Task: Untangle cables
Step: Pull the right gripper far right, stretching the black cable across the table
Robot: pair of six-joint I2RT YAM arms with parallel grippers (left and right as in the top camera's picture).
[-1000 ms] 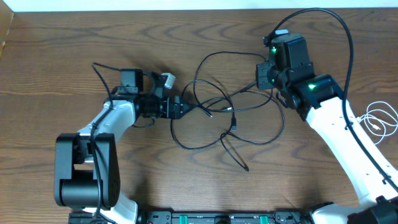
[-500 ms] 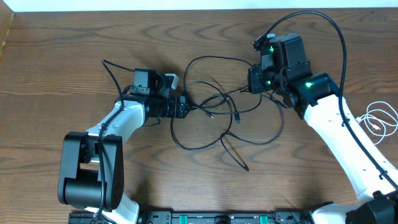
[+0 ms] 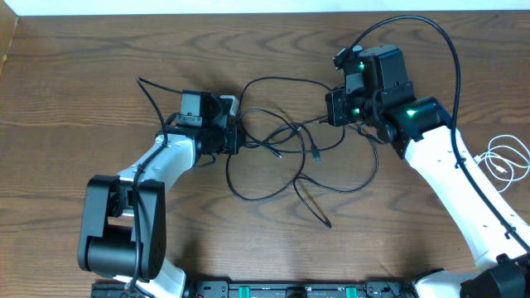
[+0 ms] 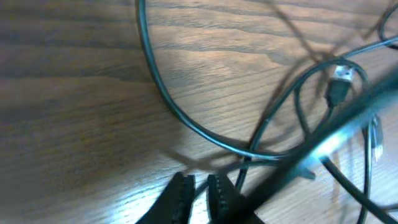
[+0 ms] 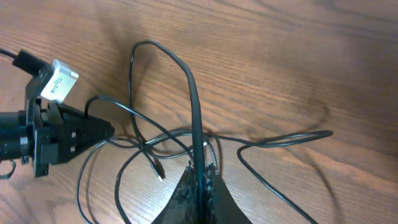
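Two pincers meet a loose tangle of black cables (image 3: 286, 157) mid-surface (image 3: 83, 83). The right pincer (image 3: 334, 108) is clamped on one strand at the tangle's upper right. The left pincer (image 3: 236, 136) is closed at its left edge, any grip unclear. A white cord (image 3: 505, 161) lies coiled far right.

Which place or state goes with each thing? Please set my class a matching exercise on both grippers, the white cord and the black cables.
Things:
1. left gripper
2. right gripper
3. white cord
4. black cables

Places or states:
a. coiled at the far right, apart from the rest
b. tangled in the middle
c. shut on a black cable, right of the tangle
d. shut, at the left side of the tangle

Pairs: 1-d, 2-c, 3-a, 4-b
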